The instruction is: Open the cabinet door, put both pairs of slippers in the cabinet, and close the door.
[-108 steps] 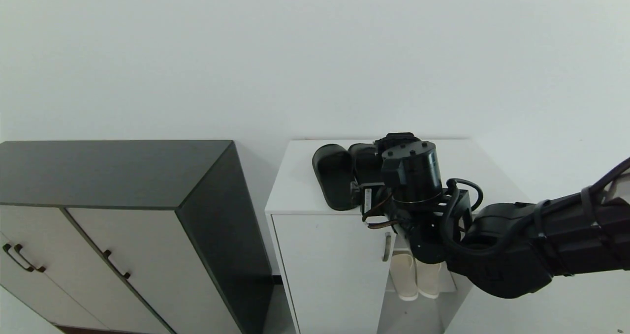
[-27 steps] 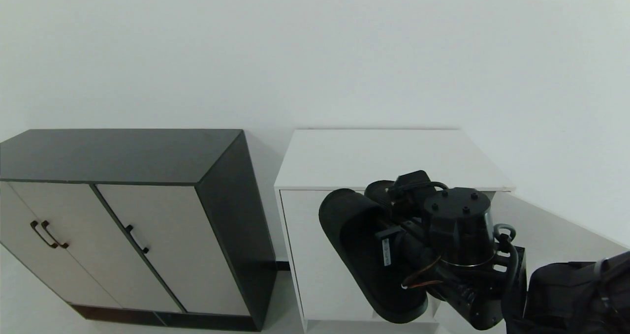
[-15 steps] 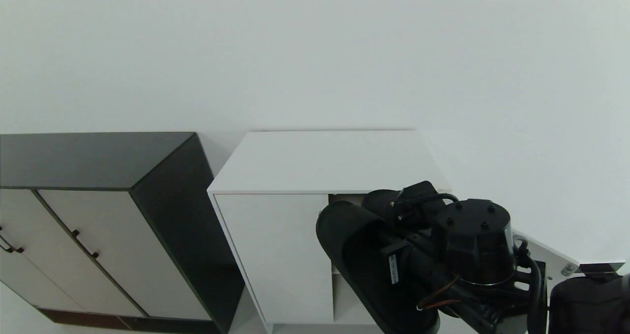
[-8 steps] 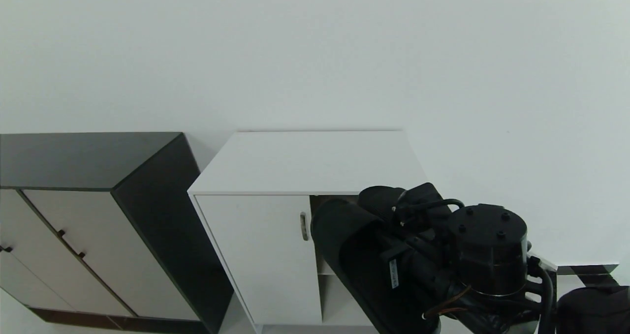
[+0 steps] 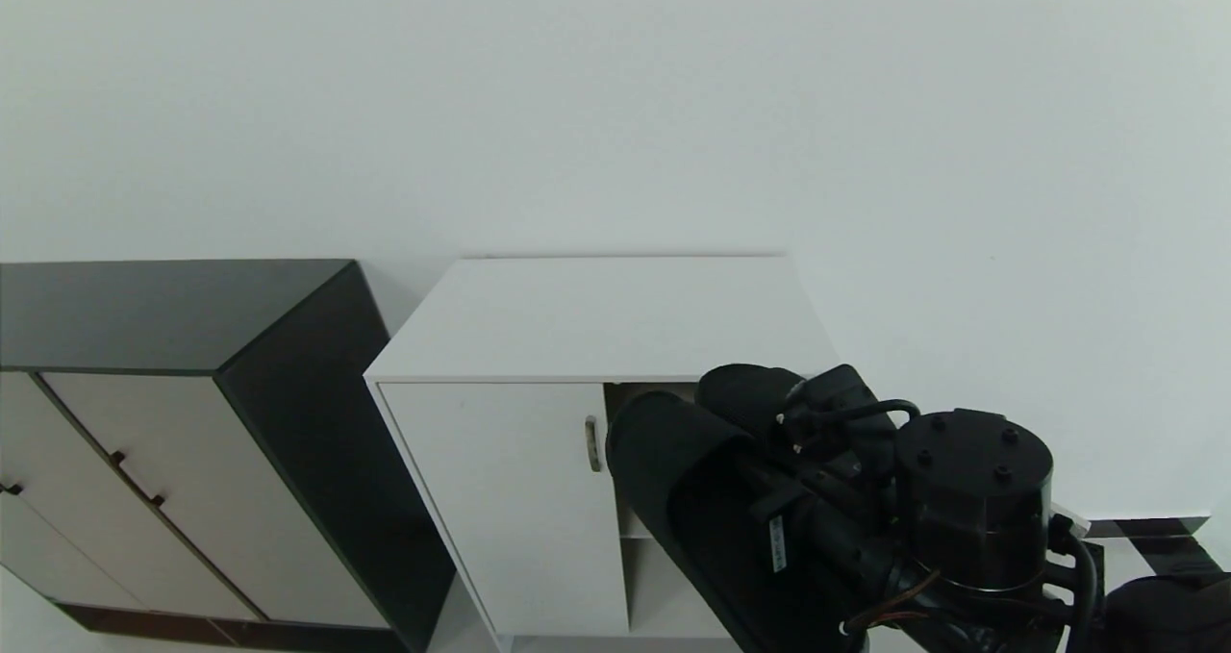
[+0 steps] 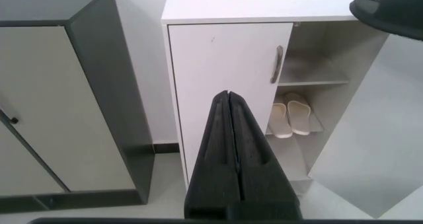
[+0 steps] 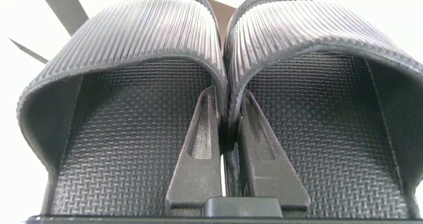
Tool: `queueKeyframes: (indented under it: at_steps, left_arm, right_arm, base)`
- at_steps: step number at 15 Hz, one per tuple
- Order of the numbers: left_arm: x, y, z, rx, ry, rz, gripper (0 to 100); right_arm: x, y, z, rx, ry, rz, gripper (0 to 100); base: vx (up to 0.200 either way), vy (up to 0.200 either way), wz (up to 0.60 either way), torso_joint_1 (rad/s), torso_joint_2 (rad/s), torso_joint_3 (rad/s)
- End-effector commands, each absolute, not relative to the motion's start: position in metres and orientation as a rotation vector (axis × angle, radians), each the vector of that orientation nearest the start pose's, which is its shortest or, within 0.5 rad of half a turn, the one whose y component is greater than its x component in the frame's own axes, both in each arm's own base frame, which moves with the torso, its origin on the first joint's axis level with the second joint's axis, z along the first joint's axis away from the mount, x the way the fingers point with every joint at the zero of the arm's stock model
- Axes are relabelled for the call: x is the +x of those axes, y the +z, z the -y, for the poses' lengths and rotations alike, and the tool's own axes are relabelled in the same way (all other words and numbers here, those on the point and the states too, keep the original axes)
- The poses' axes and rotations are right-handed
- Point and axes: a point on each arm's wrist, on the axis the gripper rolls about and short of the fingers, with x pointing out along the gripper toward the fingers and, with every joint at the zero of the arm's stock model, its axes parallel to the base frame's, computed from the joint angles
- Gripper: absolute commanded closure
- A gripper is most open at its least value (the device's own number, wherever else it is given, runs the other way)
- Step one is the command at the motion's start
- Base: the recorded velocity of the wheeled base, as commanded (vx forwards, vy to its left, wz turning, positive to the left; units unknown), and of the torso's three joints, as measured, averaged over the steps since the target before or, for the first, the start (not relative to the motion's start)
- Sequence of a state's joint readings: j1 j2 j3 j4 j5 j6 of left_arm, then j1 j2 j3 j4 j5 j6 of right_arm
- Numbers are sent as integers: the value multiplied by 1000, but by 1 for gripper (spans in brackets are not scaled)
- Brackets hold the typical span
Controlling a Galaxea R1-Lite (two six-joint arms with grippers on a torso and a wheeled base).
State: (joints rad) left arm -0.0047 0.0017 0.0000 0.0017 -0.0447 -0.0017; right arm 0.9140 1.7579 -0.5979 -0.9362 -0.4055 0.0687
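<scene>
White wall ran plain behind a white cabinet standing just beside a dark cabinet. The right hand pinched the black slippers by their two inner walls pressed together, holding the pair in the air in front of the cabinet's open right side, toes raised. The left hand was pressed together on nothing, hanging well apart from the closed left door and its handle. The step in hand seemed to be carrying the black pair inside. Doing it well would likely mean keeping the pinch firm on both walls, levelling the soles, and entering between the closed door's edge and the swung-out right door without brushing either. Only once the soles rested should the fingers spread. Inside, a pale pair of slippers lay side by side on the lower shelf, toes toward the back. The upper shelf looked the likelier landing place.
</scene>
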Motion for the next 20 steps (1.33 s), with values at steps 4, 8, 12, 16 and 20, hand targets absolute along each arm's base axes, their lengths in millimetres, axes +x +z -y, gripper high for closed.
queueKeyframes:
  at_steps: [4, 8, 12, 16, 20]
  left_arm:
    - [-23, 75, 1, -3, -49, -3, 100]
    - [-23, 75, 1, -3, -48, -3, 100]
    - [-23, 75, 1, -3, -49, -3, 100]
    - [-23, 75, 1, -3, -48, -3, 100]
    - [-23, 75, 1, -5, -48, -3, 100]
  right_arm:
    - [185, 139, -227, -78, 503, -205, 100]
    - [185, 140, -227, -79, 503, -203, 100]
    - [185, 140, -227, -77, 503, -203, 100]
    - [186, 136, -228, -86, 502, -214, 100]
    - [186, 135, -229, -87, 502, -216, 100]
  base:
    - [0, 0, 0, -60, 148, 83]
    - [0, 0, 0, -193, 443, 248]
    - [0, 0, 0, -228, 549, 311]
    - [0, 0, 0, -209, 532, 315]
    - [0, 0, 0, -192, 504, 314]
